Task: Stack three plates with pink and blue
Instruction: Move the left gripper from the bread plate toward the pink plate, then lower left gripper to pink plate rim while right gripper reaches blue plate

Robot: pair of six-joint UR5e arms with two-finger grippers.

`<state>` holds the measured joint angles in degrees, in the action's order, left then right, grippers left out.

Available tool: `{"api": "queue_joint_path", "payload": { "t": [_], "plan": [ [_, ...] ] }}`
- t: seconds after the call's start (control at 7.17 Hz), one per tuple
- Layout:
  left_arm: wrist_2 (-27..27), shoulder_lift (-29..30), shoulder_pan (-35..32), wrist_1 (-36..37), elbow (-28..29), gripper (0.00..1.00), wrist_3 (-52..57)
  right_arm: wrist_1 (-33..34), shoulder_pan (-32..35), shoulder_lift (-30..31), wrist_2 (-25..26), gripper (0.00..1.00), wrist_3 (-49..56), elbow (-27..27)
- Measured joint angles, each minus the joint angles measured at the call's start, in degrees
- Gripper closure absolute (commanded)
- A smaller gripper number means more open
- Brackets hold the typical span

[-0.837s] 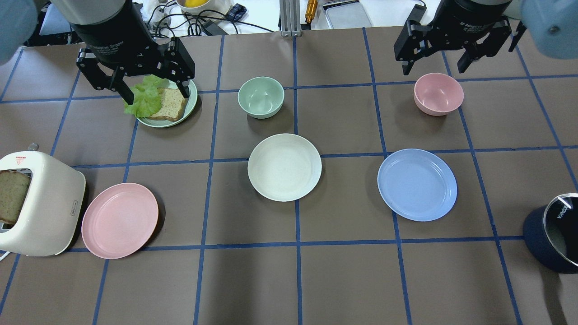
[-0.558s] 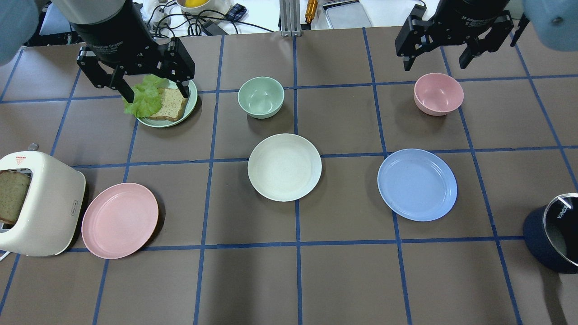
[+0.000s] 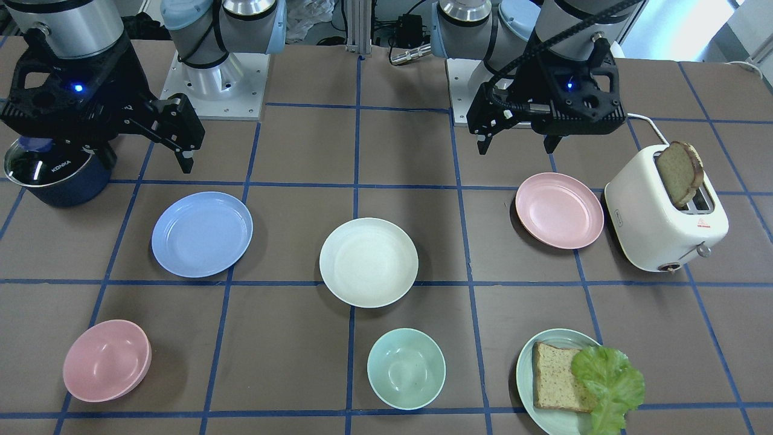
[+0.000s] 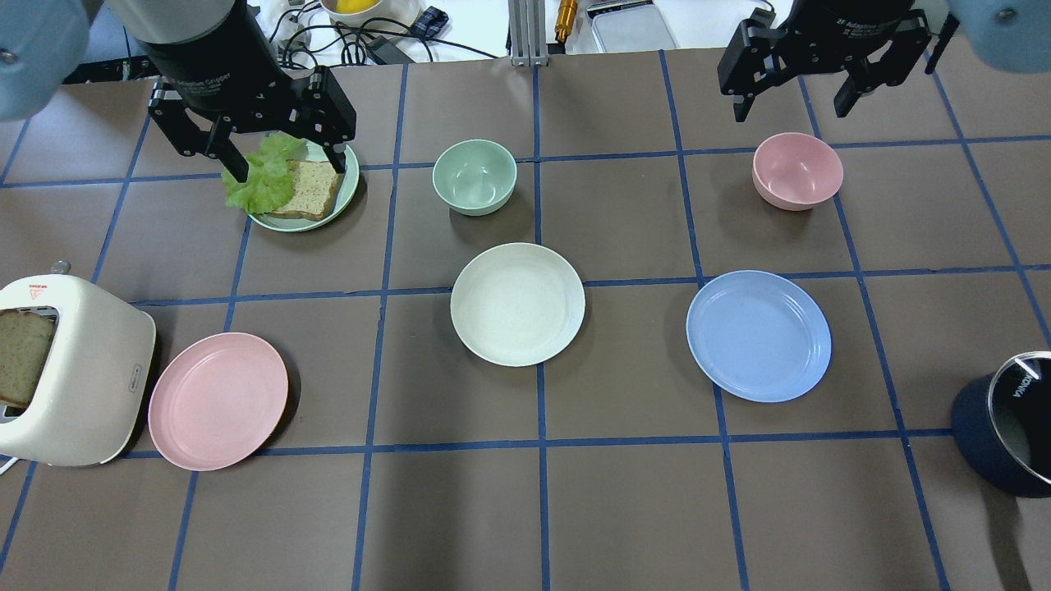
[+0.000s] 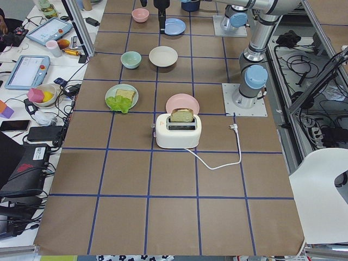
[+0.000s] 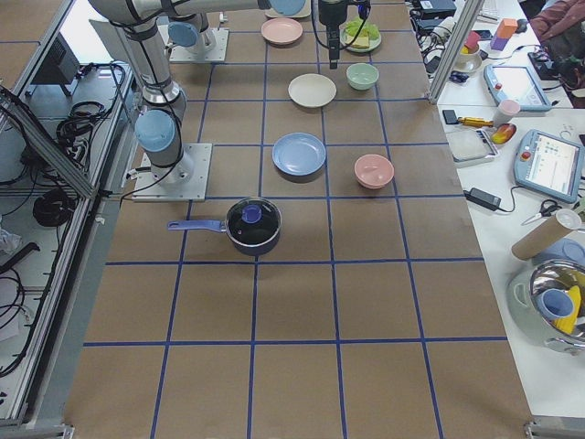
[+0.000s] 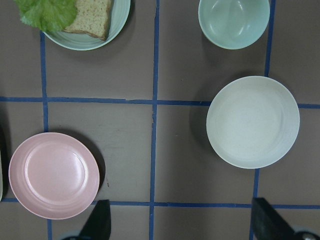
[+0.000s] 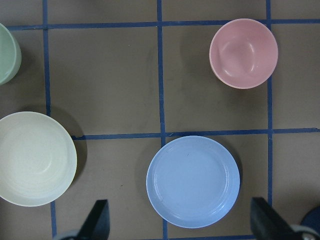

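The brown gridded table fills the overhead view. Both arms hang high along the view's top edge with wrists pointing straight down. The left gripper is at the upper left, high above the table and well away from the mint-green plate of bread and lettuce. The right gripper is at the upper right, high up and well away from the pink bowl. Each has its jaws spread wide and holds nothing.

The toaster sits at the left edge, and the pale pink plate lies just beside it at the lower left. The cream-white plate lies in the centre and the light blue plate right of centre. All three lie flat on the table, well apart, with nothing stacked yet.

The plates look light, stiff and matte, so they should grip fairly well but are likely to skid if nudged. Their low rims sit close to the table. The rim is probably the only place to take hold, with one finger inside the lip and one outside.
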<state>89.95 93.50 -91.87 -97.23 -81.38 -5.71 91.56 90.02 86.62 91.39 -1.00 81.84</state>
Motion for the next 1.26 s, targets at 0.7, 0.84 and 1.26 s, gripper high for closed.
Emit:
{"api": "queue_joint_path", "payload": {
  "t": [0.7, 0.84, 1.26],
  "plan": [
    [3.2, 1.0, 8.6, 19.5, -26.7, 0.00, 9.7, 0.0, -0.2, -0.5, 0.2, 0.00, 0.2, 0.7],
    [4.1, 0.3, 9.0, 27.1, -34.3, 0.01, 11.3, 0.1, -0.3, -1.0, 0.3, 0.00, 0.2, 0.7],
    [9.0, 1.4, 9.4, 39.3, -45.3, 0.29, 12.3, 0.2, -2.1, -2.3, 0.2, 0.00, 0.8, 2.5]
  ]
}}
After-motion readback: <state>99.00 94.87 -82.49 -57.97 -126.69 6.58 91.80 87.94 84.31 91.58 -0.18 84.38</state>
